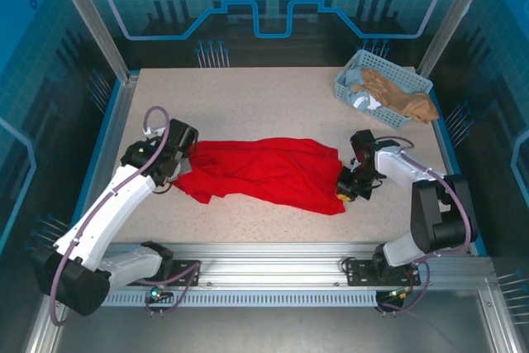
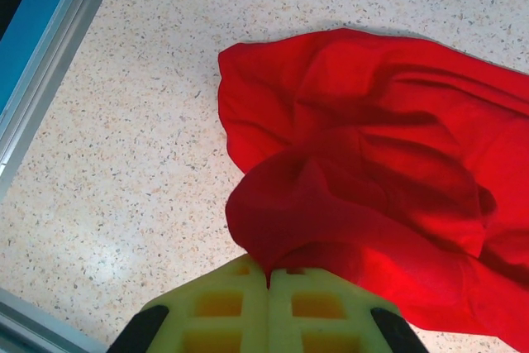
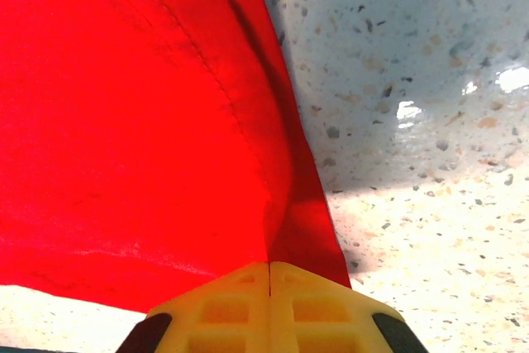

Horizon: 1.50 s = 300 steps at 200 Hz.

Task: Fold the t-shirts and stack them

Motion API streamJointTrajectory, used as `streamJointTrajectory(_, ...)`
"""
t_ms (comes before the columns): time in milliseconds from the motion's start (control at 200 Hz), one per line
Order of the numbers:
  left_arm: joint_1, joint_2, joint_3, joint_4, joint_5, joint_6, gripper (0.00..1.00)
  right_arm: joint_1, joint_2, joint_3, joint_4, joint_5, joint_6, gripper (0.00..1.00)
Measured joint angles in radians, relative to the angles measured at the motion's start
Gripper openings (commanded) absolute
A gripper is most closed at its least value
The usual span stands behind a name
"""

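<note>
- Two grippers, both pinching cloth: the left gripper [image 2: 269, 274] has its yellow pads pressed together on a bunched fold at the left end of the red t-shirt [image 1: 264, 173].
- At the other end, the right gripper [image 3: 270, 269] has its pads pressed together too, clamped on the shirt's edge, with a hem seam running up from the pads.
- Shirt lies crumpled in a long heap across the middle of the table [image 1: 248, 97], between the arms, not flat.
- Far right corner: pale blue basket [image 1: 340, 84] holding tan and grey cloth [image 1: 397, 97], likely more shirts waiting.
- Progress, my read: early. No fold made, no stack started. Left to do: spread the red shirt flat, fold it, fold the basket items, stack.
</note>
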Motion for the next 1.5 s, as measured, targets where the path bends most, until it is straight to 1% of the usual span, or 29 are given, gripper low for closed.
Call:
streamJointTrajectory(320,0.000,0.011,0.000,0.012,0.005,0.003,0.00,-0.002,0.021,0.051,-0.007,0.031,-0.004,0.00)
streamJointTrajectory(480,0.000,0.021,0.006,0.012,0.000,0.019,0.00,-0.022,0.026,0.081,-0.008,0.053,-0.004,0.00)
streamJointTrajectory(750,0.001,0.022,0.015,0.012,-0.006,0.029,0.00,-0.036,0.122,0.124,-0.004,0.079,-0.011,0.00)
streamJointTrajectory(885,0.001,0.022,0.015,0.012,-0.006,0.029,0.00,-0.035,0.135,0.124,-0.010,0.077,-0.010,0.00)
streamJointTrajectory(940,0.001,0.022,0.015,0.012,-0.006,0.029,0.00,-0.034,0.135,0.121,-0.014,0.078,0.000,0.16)
streamJointTrajectory(1050,0.001,0.022,0.015,0.012,-0.005,0.029,0.00,-0.034,0.127,0.101,-0.032,0.093,0.010,0.40)
streamJointTrajectory(1115,0.001,0.022,0.016,0.012,-0.005,0.029,0.00,-0.038,0.098,0.086,-0.054,0.108,0.021,0.49)
streamJointTrajectory(1185,0.001,0.023,0.016,0.012,-0.003,0.029,0.00,-0.047,0.036,0.071,-0.087,0.124,0.042,0.54)
streamJointTrajectory(1296,0.001,0.023,0.016,0.012,-0.002,0.029,0.00,-0.056,-0.088,0.037,-0.120,0.117,0.101,0.55)
streamJointTrajectory(1406,0.002,0.023,0.016,0.013,0.005,0.029,0.00,-0.056,-0.203,-0.058,-0.119,0.050,0.207,0.55)
streamJointTrajectory(1501,0.002,0.023,0.016,0.014,0.010,0.030,0.00,-0.055,-0.235,-0.127,-0.103,-0.008,0.297,0.53)
